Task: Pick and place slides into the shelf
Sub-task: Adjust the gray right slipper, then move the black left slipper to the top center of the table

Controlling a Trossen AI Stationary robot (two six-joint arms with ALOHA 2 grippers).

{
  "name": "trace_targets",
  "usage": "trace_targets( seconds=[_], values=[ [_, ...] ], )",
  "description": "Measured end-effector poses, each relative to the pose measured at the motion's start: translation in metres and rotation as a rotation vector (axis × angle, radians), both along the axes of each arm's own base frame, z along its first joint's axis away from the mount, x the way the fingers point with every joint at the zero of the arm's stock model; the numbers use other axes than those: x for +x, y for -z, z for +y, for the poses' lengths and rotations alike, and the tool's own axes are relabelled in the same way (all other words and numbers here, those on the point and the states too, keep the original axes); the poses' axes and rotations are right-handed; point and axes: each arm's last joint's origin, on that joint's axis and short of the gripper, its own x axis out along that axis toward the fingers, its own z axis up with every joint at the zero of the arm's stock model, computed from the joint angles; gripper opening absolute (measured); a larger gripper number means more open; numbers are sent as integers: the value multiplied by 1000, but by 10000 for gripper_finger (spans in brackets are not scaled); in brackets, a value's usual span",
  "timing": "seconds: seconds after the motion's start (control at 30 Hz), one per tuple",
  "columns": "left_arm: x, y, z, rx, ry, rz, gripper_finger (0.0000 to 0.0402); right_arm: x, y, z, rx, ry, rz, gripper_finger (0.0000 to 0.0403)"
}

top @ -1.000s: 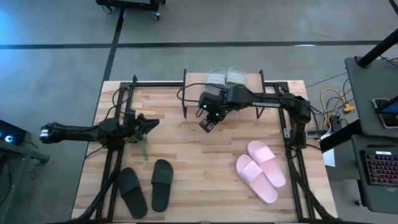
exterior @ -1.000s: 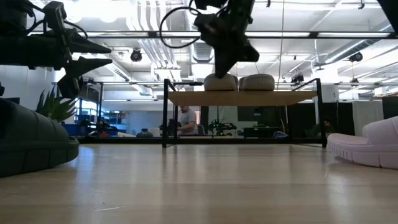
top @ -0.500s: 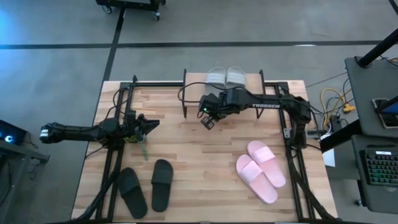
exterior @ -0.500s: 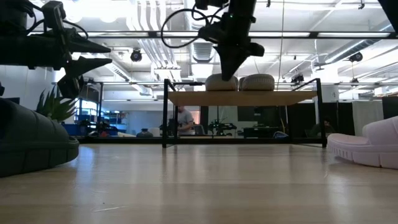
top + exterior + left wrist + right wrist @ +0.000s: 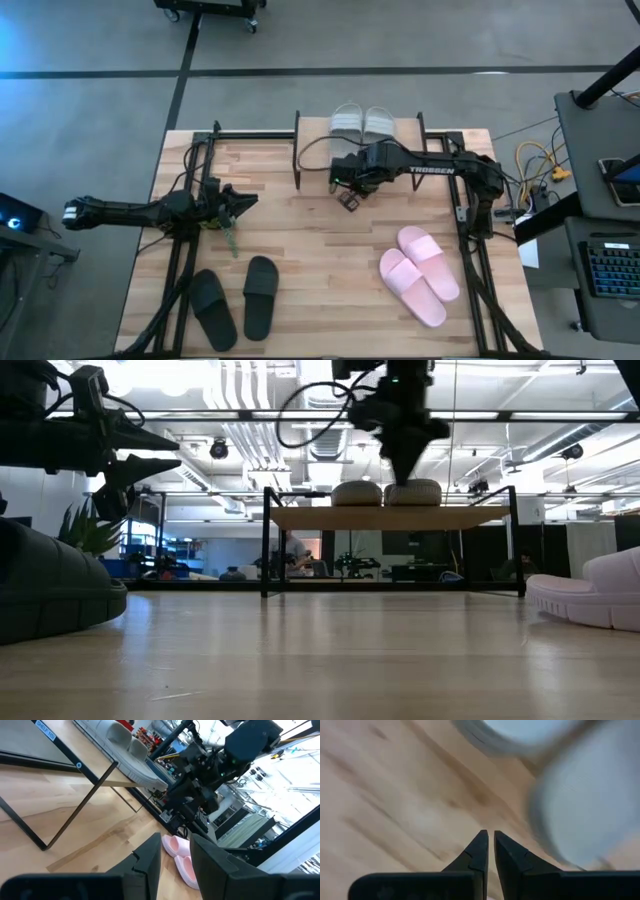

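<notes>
High view puts the grey slides (image 5: pixel 363 123) side by side on the top board of the shelf (image 5: pixel 410 132), at the table's far edge. The right gripper (image 5: pixel 350 200) hangs over the bare tabletop (image 5: pixel 300 230) just in front of the shelf, slightly toward the left arm's side of the grey pair and apart from it. Its fingers (image 5: pixel 482 852) are pressed almost together, with only a thin gap and nothing between them. Both grey slides are pale, rounded, each with one wide strap, and lie parallel with a narrow gap between them.

From the low view the grey pair (image 5: pixel 385 493) sits as two domes on the light board, and the right gripper (image 5: pixel 408 465) points down in front of them.

The pink slides (image 5: pixel 420 273) lie together on the table well in front of the shelf, on the right arm's side. The black slides (image 5: pixel 235 303) lie apart from each other, well in front of the shelf on the left arm's side.

The left gripper (image 5: pixel 245 199) waits off the shelf's left end, above the table, its fingers (image 5: pixel 150 862) spread and empty.
</notes>
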Motion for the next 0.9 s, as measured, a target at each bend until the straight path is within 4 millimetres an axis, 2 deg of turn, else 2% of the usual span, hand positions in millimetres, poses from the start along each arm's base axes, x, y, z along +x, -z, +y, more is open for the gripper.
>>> trace_targets(
  seconds=[0.07, 0.3, 0.4, 0.5, 0.6, 0.73, 0.9],
  values=[
    [0, 0, 0, 0, 0, 3, 89, -5, 0, -1, -41, 5, 52, 22],
    [0, 0, 0, 0, 0, 3, 89, -8, -1, -16, -95, 27, 63, 22],
    [0, 0, 0, 0, 1, 3, 89, -9, 0, -24, -95, 35, 73, 22],
    [0, 0, 0, 0, 1, 2, 89, -11, -4, -21, -46, 38, 50, 22],
    [0, 0, 0, -1, 1, 0, 89, -14, -13, -4, 71, 13, -3, 22],
    [0, -1, 0, -1, 1, -9, 89, -16, -19, 26, 354, -99, -58, 22],
    [1, -2, -1, 6, 48, -10, 89, -11, -22, 69, 528, -251, -133, 22]
  ],
)
